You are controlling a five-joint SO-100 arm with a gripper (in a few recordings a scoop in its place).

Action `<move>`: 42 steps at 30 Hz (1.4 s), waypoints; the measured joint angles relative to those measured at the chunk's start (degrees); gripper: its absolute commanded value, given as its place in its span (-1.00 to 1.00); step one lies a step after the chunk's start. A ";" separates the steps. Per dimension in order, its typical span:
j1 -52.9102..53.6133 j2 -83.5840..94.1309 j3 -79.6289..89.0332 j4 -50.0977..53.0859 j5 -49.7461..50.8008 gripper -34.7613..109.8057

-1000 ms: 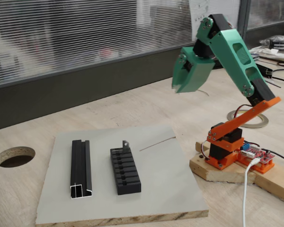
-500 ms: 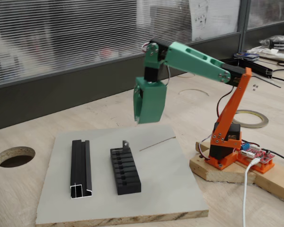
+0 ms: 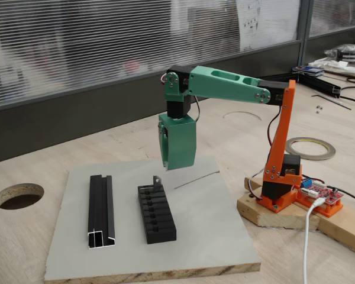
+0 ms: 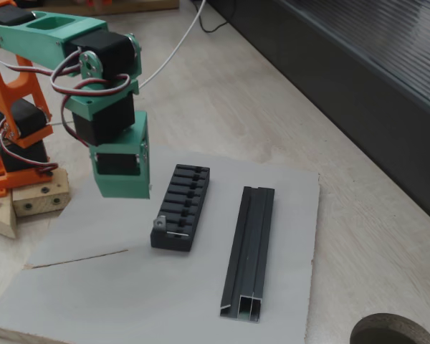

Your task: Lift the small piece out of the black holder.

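The small piece (image 3: pixel 158 180) stands upright in the end slot of the black holder (image 3: pixel 156 213), at the holder end nearest the gripper (image 3: pixel 177 161). It sits just below the gripper's tip and slightly toward the channel side; in both fixed views a clear gap separates the two. The green gripper hangs nose-down over the grey board (image 3: pixel 213 236). Whether its fingers are spread or pressed together cannot be told, since the green shell hides them from both angles.

Beyond the holder, away from the gripper, lies the long black channel profile (image 3: pixel 101 211), parallel and well apart. A thin cut marks the board beneath and behind the gripper, toward the arm's orange base (image 3: pixel 279 189).

Step in hand, as judged: approach, with no grasp yet made. The next move calls for a short descent, fingers parted and aligned either side of the flat tab, then closure and a straight upward pull, so the holder is not dragged along.
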 measured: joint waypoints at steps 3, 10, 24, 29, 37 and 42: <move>0.00 -0.44 0.00 -0.44 0.00 -0.32; -0.09 -0.44 0.26 -7.29 0.00 -0.32; 0.00 4.22 9.84 -17.75 0.00 -0.32; -0.09 5.62 10.11 -17.75 0.00 -0.32; 0.00 5.62 10.11 -17.75 0.00 -0.32; 0.00 5.62 10.11 -17.75 0.00 -0.32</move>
